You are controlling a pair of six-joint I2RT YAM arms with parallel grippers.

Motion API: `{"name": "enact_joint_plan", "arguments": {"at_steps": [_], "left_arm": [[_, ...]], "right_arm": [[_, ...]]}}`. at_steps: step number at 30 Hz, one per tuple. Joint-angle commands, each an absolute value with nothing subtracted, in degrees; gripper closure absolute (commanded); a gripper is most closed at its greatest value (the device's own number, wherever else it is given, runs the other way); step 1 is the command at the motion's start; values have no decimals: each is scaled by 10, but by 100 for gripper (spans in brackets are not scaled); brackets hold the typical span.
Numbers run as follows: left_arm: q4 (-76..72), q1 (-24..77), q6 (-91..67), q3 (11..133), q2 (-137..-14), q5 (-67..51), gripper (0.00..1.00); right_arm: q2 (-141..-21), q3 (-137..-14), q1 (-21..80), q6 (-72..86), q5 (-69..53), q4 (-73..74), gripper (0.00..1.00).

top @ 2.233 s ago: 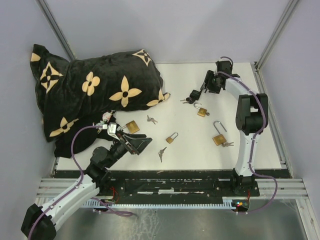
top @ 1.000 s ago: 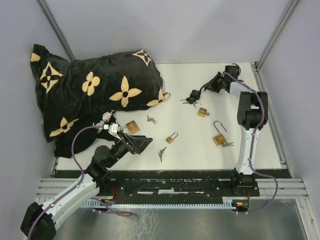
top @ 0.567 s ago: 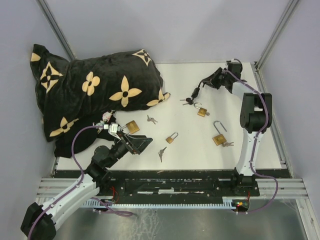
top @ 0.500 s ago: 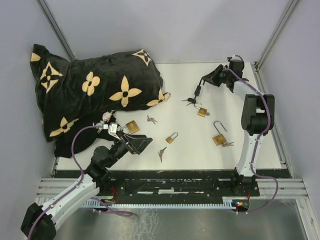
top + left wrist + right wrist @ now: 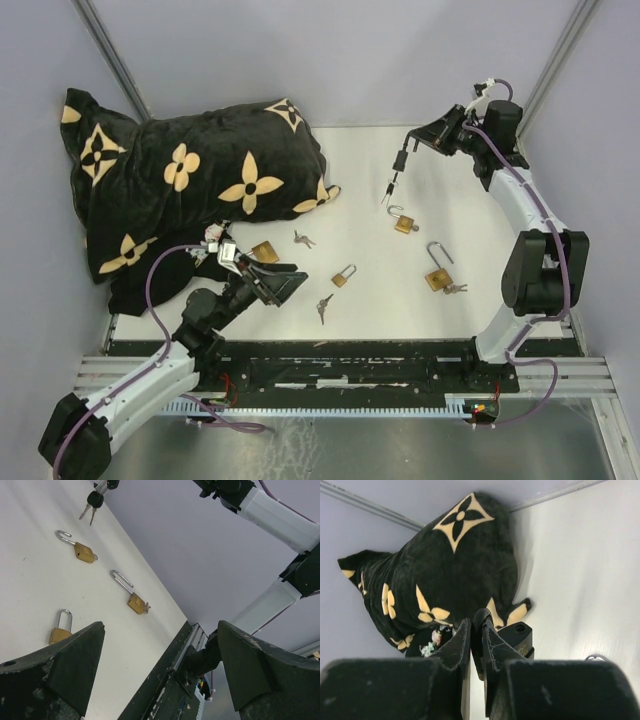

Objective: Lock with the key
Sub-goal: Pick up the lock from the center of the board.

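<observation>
One key bunch (image 5: 398, 163) now lifted off worktop (image 5: 380, 295), dangling from right pincer (image 5: 408, 149), clamped on black strap; key secured, open padlock (image 5: 404, 222) nearby probably next. Left pincer (image 5: 285, 284) apart, idle.

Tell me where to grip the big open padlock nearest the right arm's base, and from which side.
Grip the padlock by its brass body, probably from straight above, closing across its two side edges. It lies flat, so its faces cannot be pinched; the open shackle takes the far end, keys the near end.
</observation>
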State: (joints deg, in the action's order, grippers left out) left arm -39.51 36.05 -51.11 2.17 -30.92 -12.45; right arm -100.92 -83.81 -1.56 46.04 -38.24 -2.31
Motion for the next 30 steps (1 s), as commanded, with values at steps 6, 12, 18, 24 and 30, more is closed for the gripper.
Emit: {"name": "enact_joint_plan", "arguments": {"at_steps": [6,12,18,24,30], "left_arm": [[-504,359,-472,74,-369,-175,1],[-552,359,-470,76,-395,-174,1],[-595,359,-482,89,-441,-185,1],[-637,359,-499,97,-478,-201,1],[-655,359,-509,101,-499,-203,1]], "right_arm": [[-891,-791,-16,451,-454,-40,98],[-838,-748,-13,454,-482,-40,98],[-800,-706,-9,456,-506,-48,98],[-771,-670,1,452,-520,-59,98],[-750,-636,3,457,-528,-88,98]]}}
